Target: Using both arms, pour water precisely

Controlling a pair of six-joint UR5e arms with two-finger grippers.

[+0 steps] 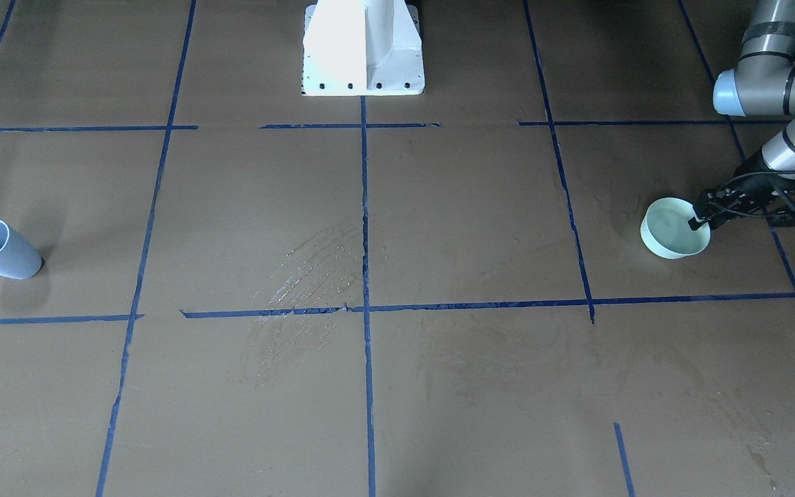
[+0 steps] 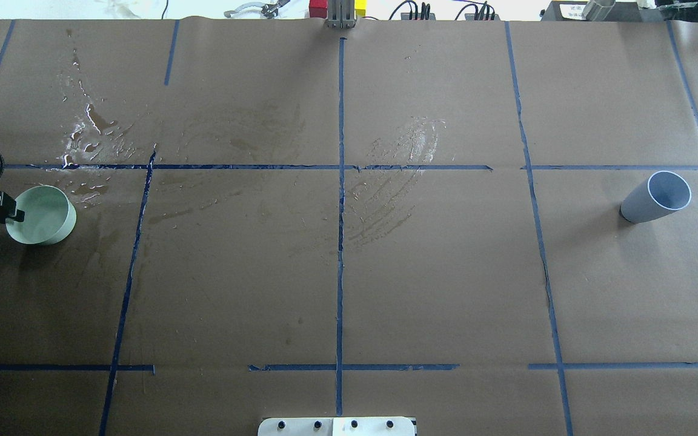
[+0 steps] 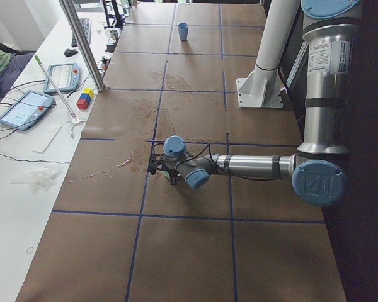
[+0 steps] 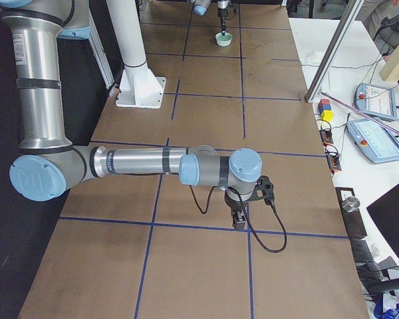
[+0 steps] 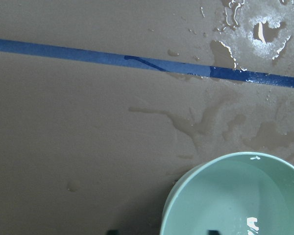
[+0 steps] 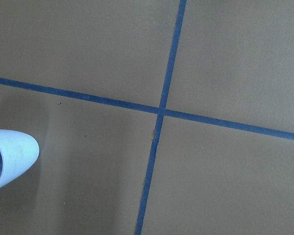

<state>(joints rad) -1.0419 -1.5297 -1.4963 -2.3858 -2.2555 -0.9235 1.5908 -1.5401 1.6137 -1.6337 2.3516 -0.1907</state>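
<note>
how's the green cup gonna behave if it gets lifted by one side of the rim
The green cup looks like stiff plastic, so its wall probably won't fold. It holds water, so lifted from one side it may tilt and slosh. The paper around it is wet, so it could slide if nudged.

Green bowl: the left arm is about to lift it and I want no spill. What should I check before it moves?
1. Left hand straddles the rim of the green bowl: ok.
2. Grip closed on that rim: not ok, the jaws stand open.
3. Water in the bowl: ok.
4. Blue cup upright, mouth clear: ok.
5. Right hand open or shut: open.
6. Paper beside the bowl dry: not ok, puddles.
</note>
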